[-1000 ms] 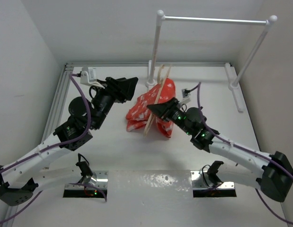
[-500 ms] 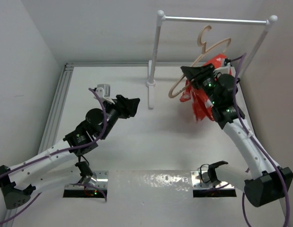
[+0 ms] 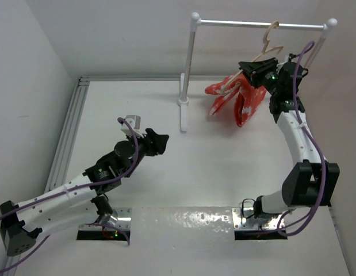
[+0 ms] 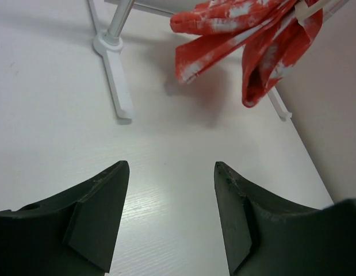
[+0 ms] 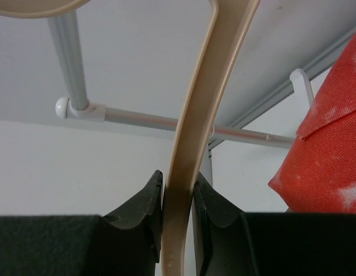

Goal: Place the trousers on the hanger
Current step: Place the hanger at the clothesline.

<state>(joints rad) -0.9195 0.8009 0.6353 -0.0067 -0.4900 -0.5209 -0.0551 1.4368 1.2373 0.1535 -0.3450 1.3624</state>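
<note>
Bases sit at the near edge of the table [image 3: 212, 172], and from there my left arm [image 3: 68, 192] lies low, angled towards the middle of the surface. I see the left gripper [image 3: 157, 141] hovering above bare tabletop, well apart from the clothing. In its wrist view the left gripper [image 4: 169, 169] stands wide open, its two dark fingers [image 4: 103, 201] spread with only white table between them and nothing held.

Further out, the near post [image 3: 187, 63] of the white rail [image 3: 258, 24] stands on its foot [image 4: 111, 49], left of the hanging cloth.

My right arm [image 3: 295, 132] reaches up high at the far right. The right gripper [image 3: 249, 72] is closed down narrow on the hanger [image 3: 268, 43]; its wrist view shows the right gripper [image 5: 178, 187] with both jaws pressed against the tan wooden hanger [image 5: 206, 103], one each side.

The trousers [image 3: 232, 98] are draped over the hanger, off the table, their red-orange speckled folds hanging down to the left of that gripper. From the left wrist I see the trousers [image 4: 235, 34] hanging in two drooping folds, with their shadow on the table below. One red corner of the trousers [image 5: 333, 138] shows at the right of the right wrist view.

Farthest back, the hook overlaps the rail from above; I cannot tell whether it rests on it. The rail [image 5: 149, 118] crosses behind the hanger.
</note>
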